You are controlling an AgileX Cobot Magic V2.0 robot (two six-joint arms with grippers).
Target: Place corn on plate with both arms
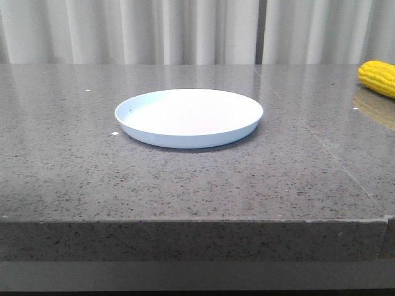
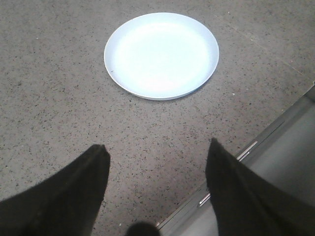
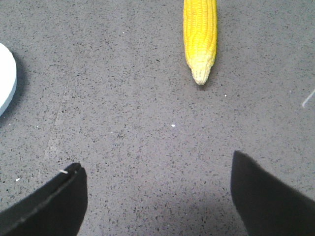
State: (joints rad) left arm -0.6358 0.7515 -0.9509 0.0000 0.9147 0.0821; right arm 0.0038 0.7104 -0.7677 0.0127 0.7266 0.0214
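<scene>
The pale blue-white plate [image 1: 188, 117] sits empty in the middle of the grey speckled table. It also shows in the left wrist view [image 2: 161, 54] and its rim shows in the right wrist view [image 3: 6, 78]. The yellow corn [image 1: 378, 77] lies on the table at the far right edge of the front view. In the right wrist view the corn [image 3: 200, 34] points its pale tip toward my right gripper [image 3: 156, 164], which is open and empty, well short of it. My left gripper [image 2: 157, 150] is open and empty, above the table short of the plate. Neither gripper shows in the front view.
The table's front edge [image 1: 185, 219] runs across the front view. In the left wrist view the table edge with a metal rail [image 2: 246, 150] lies beside the gripper. White curtains [image 1: 185, 31] hang behind the table.
</scene>
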